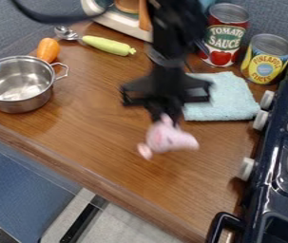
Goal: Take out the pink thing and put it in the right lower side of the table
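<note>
Pink thing (170, 138) is held in the air over the middle of the wooden table (76, 126), gripped at its narrow upper part by the black gripper (161, 115), whose fingers are closed on it. By this high pinch, the body is left hanging below the fingertips, presumably so that it can be lowered and set down without the gripper being pressed against the wood. It is held outside any vessel, so the taking out can be judged done and the placing yet to be completed. For that, a shift toward the lower right corner seems to be called for, with some care, since the small upper hold may let the body swing or turn. The long axis is laid slantwise across the view, roughly from left to right, with the tapered end pointed right and slightly down; a small pink part is hung at the lower left. Which end is the head cannot be told with certainty. Just behind it, a pale blue cloth (225, 98) is spread flat. Farther out, the steel pot (19, 85) is set upright at the left, near the carrot (47, 50) and the yellow-green vegetable (108, 45), while two cans, the red one (225, 35) and the yellow one (266, 59), are stood behind the cloth. The right side is bounded by the dark stove (270, 190), whose knobs should be avoided during lowering.
</note>
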Controlling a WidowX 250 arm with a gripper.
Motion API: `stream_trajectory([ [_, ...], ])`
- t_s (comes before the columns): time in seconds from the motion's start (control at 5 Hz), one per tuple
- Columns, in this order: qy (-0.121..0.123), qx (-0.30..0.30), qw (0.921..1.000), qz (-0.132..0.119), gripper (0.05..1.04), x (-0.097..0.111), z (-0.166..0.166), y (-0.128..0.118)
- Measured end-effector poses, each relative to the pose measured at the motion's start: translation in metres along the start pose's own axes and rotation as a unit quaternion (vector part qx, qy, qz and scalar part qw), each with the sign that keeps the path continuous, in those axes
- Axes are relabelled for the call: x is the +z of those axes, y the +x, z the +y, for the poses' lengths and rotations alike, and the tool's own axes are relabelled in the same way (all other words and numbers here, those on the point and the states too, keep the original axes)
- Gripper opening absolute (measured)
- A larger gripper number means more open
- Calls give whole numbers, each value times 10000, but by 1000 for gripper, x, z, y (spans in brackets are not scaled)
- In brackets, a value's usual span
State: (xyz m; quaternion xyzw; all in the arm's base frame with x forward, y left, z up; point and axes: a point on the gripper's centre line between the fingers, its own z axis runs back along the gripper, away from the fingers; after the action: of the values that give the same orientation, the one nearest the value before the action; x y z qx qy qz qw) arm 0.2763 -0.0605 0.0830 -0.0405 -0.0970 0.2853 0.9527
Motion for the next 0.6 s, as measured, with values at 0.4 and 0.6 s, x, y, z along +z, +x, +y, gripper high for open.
stream_trajectory([
  [0.4, 17, -368, 9986, 386, 110, -20, -39, -39],
  [0.6, 62, -318, 9985, 444, 294, -23, -39, -40],
])
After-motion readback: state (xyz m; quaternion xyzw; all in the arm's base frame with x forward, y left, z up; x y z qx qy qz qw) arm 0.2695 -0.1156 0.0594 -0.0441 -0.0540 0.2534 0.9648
